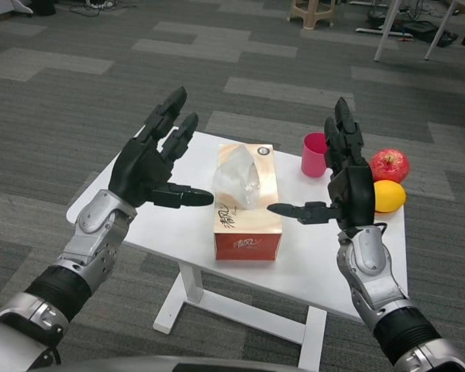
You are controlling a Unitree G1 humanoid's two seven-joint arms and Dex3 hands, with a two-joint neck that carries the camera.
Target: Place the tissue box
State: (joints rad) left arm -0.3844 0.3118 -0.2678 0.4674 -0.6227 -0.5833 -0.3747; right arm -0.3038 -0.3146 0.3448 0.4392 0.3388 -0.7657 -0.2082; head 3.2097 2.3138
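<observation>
An orange tissue box [248, 225] with a white tissue sticking up from its top stands on the small white table [139, 225], near the middle. My left hand [151, 159] hovers to the box's left, fingers spread, holding nothing. On the other side, my right hand [342, 174] is raised with fingers apart and thumb pointing toward the box. Neither hand touches the box.
A pink cup [314, 155] stands at the table's far side, partly behind my right hand. A red apple [390, 165] and a yellow lemon [389, 196] lie at the right edge. Grey carpet surrounds the table; chair and table legs show far back.
</observation>
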